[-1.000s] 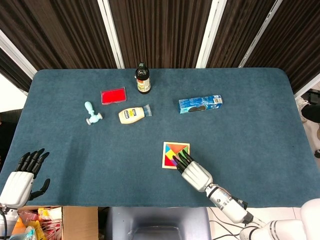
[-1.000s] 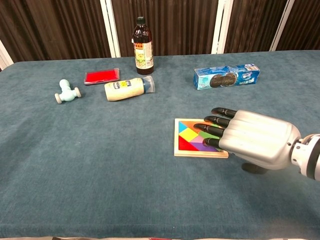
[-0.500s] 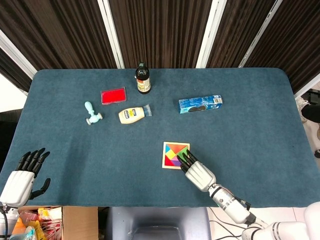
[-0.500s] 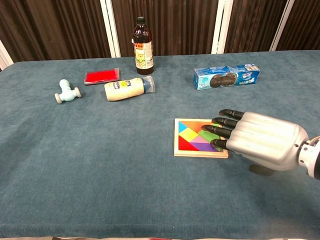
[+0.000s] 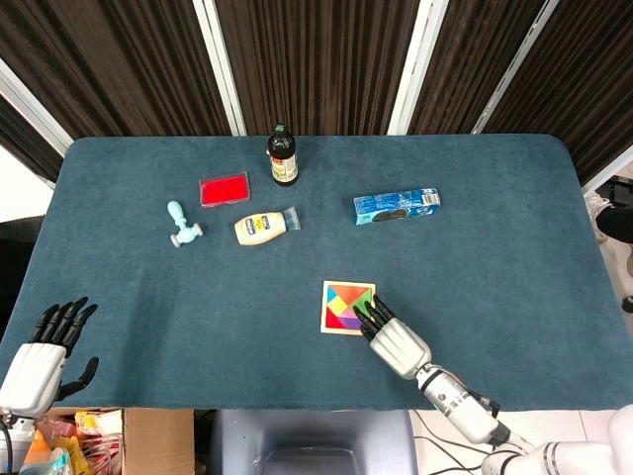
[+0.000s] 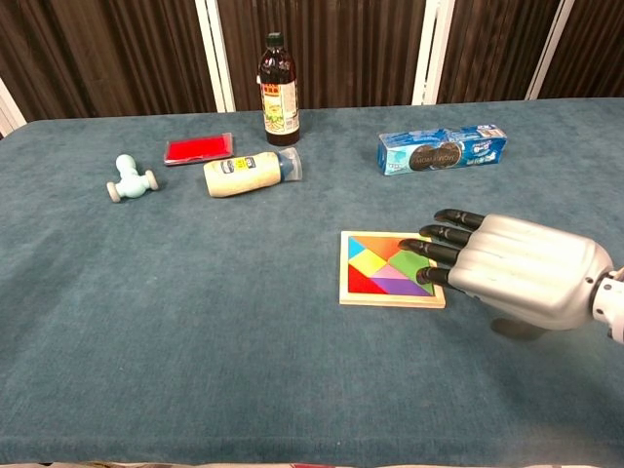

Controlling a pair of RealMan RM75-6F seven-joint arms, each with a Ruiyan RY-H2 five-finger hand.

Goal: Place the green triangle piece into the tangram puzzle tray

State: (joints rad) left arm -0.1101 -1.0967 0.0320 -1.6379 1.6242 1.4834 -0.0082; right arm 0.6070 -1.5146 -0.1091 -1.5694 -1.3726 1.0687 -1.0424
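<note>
The tangram tray [image 5: 326, 309] [image 6: 344, 289] lies on the blue table, near the front, right of centre. The green triangle piece [image 6: 409, 266] [image 5: 363, 301] lies flat inside the tray at its right side, among orange, yellow, red and purple pieces. My right hand [image 5: 393, 340] [image 6: 522, 268] hovers just right of the tray, fingers stretched out flat and holding nothing; its dark fingertips [image 6: 429, 252] overlap the tray's right edge. My left hand [image 5: 40, 351] stays at the table's front left corner, fingers apart and empty.
A dark bottle [image 5: 283, 156] stands at the back centre. A red flat box [image 5: 224, 189], a white squeeze bottle [image 5: 265, 227] and a pale blue toy [image 5: 181, 226] lie at the back left. A blue biscuit packet [image 5: 396, 206] lies at the back right.
My right hand has drawn back slightly to the right, fingertips still over the tray's right edge, uncovering the green triangle lying in it. The left hand has barely moved.
</note>
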